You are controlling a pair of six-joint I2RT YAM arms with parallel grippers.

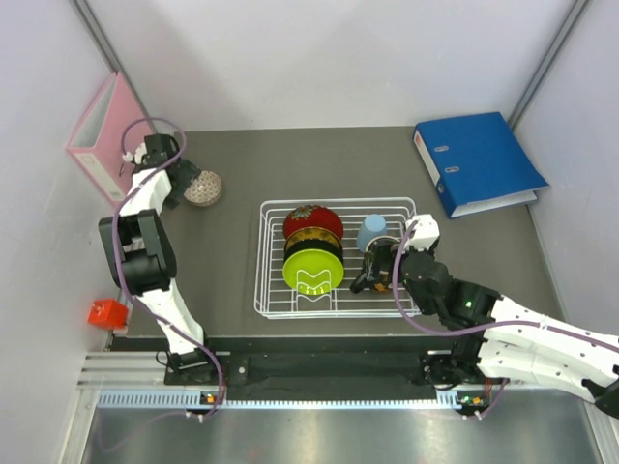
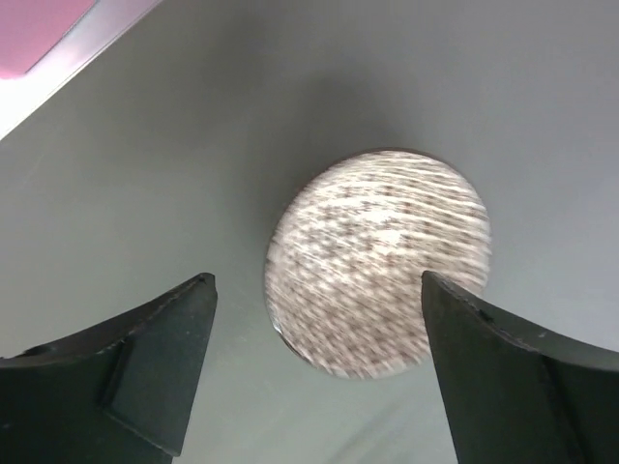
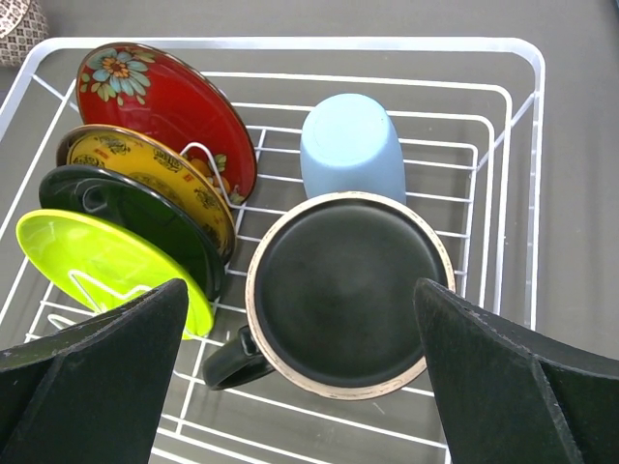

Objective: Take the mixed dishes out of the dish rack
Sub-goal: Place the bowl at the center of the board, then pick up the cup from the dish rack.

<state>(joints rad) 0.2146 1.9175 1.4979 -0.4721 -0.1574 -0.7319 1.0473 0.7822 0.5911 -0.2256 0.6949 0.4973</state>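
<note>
The white wire dish rack (image 1: pixel 337 201) sits mid-table. It holds a red gold-patterned bowl (image 3: pixel 164 106), a yellow-and-black plate (image 3: pixel 145 169), a lime-green bowl (image 3: pixel 97 266), a light blue cup (image 3: pixel 353 145) and a dark mug (image 3: pixel 348 290) standing upside down. My right gripper (image 3: pixel 300 285) is open just above the mug, one finger on each side, not touching it. The beige net-patterned bowl (image 2: pixel 377 261) lies upside down on the table at the far left (image 1: pixel 203 188). My left gripper (image 2: pixel 314 280) is open and empty above its left edge.
A pink binder (image 1: pixel 102 135) leans at the far left wall, close to the left arm. A blue binder (image 1: pixel 479 162) lies at the far right. A small red object (image 1: pixel 106 313) sits at the near left edge. A dark dish (image 3: pixel 126 217) stands between plate and green bowl.
</note>
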